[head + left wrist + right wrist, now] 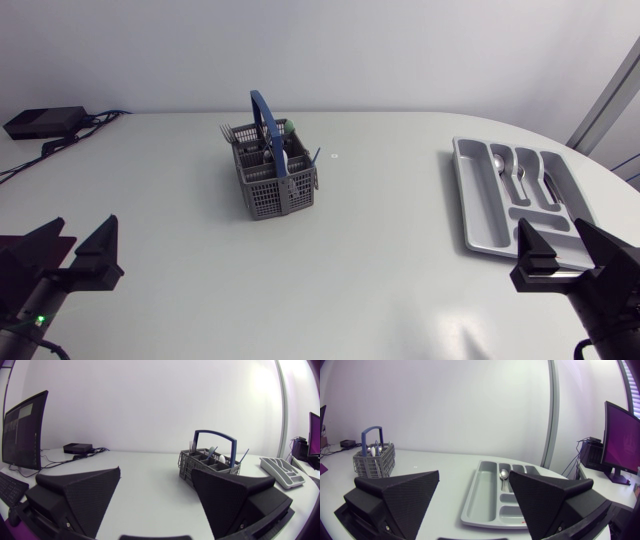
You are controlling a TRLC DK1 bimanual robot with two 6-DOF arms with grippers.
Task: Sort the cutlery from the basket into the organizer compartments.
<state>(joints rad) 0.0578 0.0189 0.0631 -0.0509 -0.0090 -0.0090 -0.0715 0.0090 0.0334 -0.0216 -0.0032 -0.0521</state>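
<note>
From above: the basket stands mid-table holding cutlery, the organizer (a spoon inside) far right; left gripper and right gripper gape wide, empty. Left wrist: basket ahead. Right wrist: organizer just ahead, basket farther off.

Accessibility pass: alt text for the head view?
A grey cutlery basket with a blue handle, cutlery in it, stands on a white table, a grey organizer holding a few pieces to its right. The left end effector and right end effector sit open and empty at the near edge.
</note>
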